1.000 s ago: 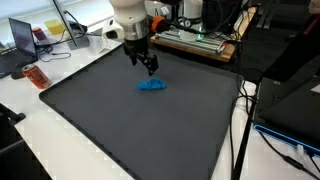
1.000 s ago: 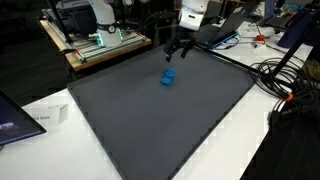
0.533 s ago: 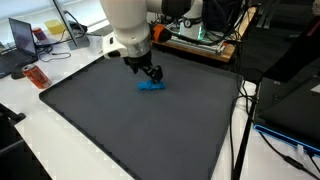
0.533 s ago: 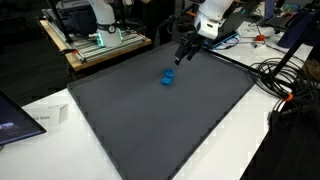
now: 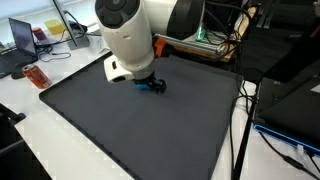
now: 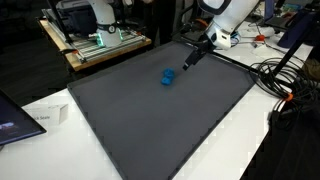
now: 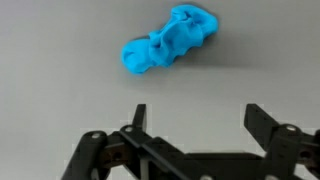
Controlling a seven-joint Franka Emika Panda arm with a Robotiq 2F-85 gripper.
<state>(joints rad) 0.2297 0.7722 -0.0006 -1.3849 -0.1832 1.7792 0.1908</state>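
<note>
Blue crumpled cloth [image 7: 170, 42] sits upper centre in the wrist view, clear of the wide-open gripper [image 7: 196, 114], which might snag only one fold or scrape the dark mat [image 7: 50, 90].

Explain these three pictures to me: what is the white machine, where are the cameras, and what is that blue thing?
The white machine is a robot arm with several joints, steered by a person. At its end sits the tool, two fingers that can pinch. Two pictures come from cameras outside the robot, looking across the table from different places. The third comes from a camera on the wrist, looking past the fingers. On the dark mat lies one small crumpled blue thing, perhaps cloth; I cannot tell. The tool is open, close to it, and holds nothing.
</note>
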